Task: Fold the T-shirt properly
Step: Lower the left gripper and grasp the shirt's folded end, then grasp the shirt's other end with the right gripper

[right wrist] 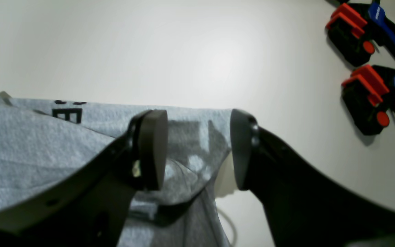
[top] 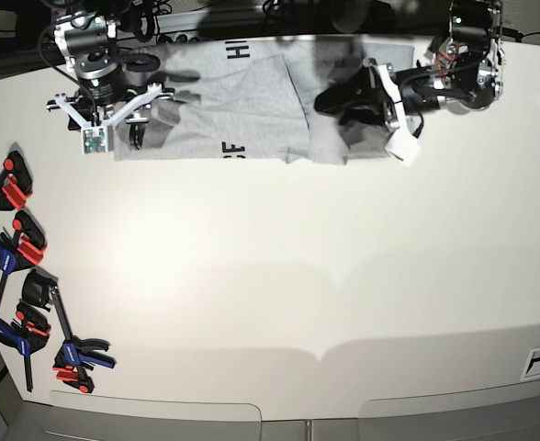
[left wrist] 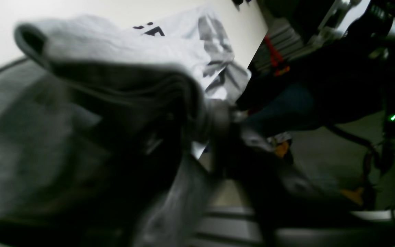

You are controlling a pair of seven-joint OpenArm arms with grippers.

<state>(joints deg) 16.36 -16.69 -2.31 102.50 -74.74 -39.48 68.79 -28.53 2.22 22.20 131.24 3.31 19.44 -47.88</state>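
Base view, grey T-shirt [top: 242, 106] partly folded at table's [top: 279, 276] far edge, right gripper [right wrist: 197, 151] jaws apart over its hem, left gripper [top: 343, 99] buried in cloth, jaws can't tell

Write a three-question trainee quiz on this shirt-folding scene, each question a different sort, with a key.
1. True or false: the T-shirt lies near the table's far edge in the base view.
2. Multiple choice: in the right wrist view, the right gripper is
A. shut on a sleeve
B. open above the shirt's edge, nothing between its pads
C. out of view
3. Fill in: the orange, black and blue tools along the table's left side in the base view are ______.

Key:
1. True.
2. B.
3. Clamps.
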